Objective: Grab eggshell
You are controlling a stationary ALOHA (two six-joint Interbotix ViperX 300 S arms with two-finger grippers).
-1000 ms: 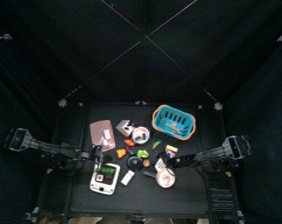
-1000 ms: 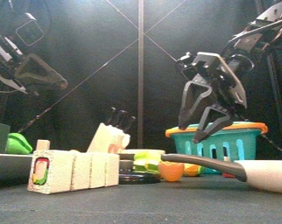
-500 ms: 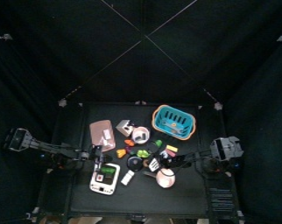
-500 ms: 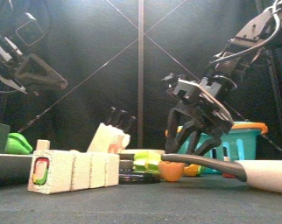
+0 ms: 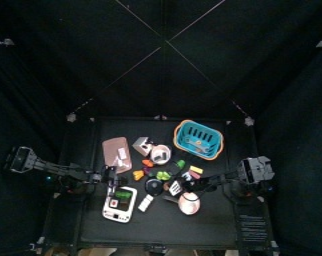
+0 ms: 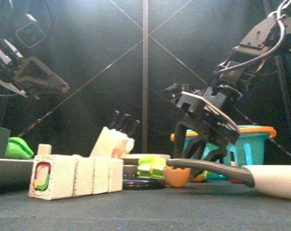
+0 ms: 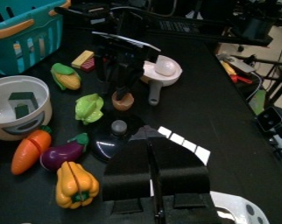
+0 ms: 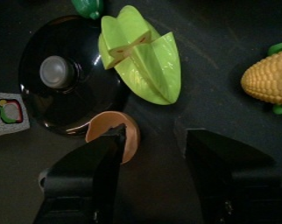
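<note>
The eggshell is a small tan-orange hollow shell piece lying beside a black lid. In the left wrist view the eggshell shows as a little brownish cup, and in the front view the eggshell sits low among the toys. My right gripper hangs open right over it, the shell just inside one jaw and untouched. The same right gripper points down in front of the basket, and from above the right gripper is over the toy cluster. My left gripper rests shut at the table's left.
A blue basket stands at the back right. A green star fruit and corn lie near the shell. A pinkish pan lies near the middle, and a white-and-green device and a flat board lie at the left.
The right arm has come down and inward from beside the basket to just over the toys, its jaws narrowing slightly. The left arm has not moved.
</note>
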